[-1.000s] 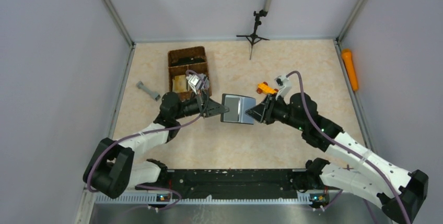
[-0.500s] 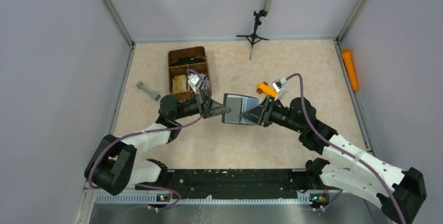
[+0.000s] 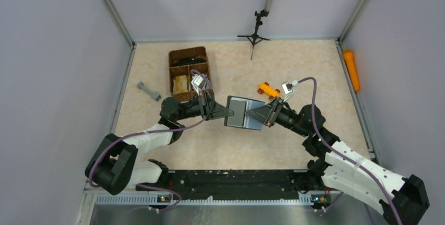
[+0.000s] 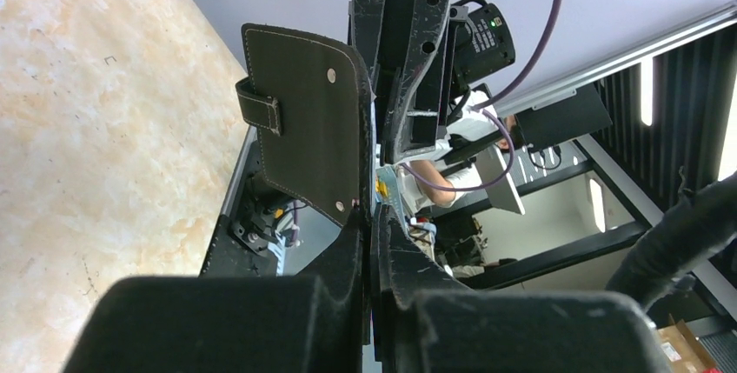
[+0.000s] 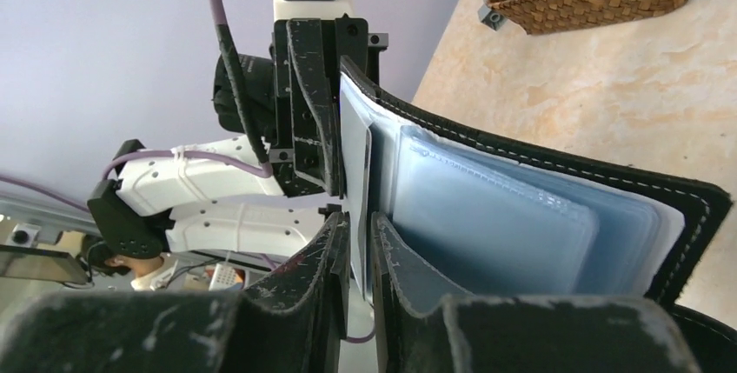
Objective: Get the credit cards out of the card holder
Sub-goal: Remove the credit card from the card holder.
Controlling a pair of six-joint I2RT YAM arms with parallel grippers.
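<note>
Hovering mid-frame above the counter (image 3: 315,67), open card holder (image 3: 237,108), left gripper (image 3: 230,113) jaws pressed together on its left edge, right gripper (image 3: 247,116) jaws narrowed around a pale inner leaf (image 5: 355,164), firm pinch impossible to tell

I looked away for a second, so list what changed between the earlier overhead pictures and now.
The right gripper turned a little at the right side of the open card holder, and its jaws narrowed around a thin leaf inside; whether it grips is unclear. The left gripper stayed clamped on the holder's edge; toy car and wicker basket unmoved.
</note>
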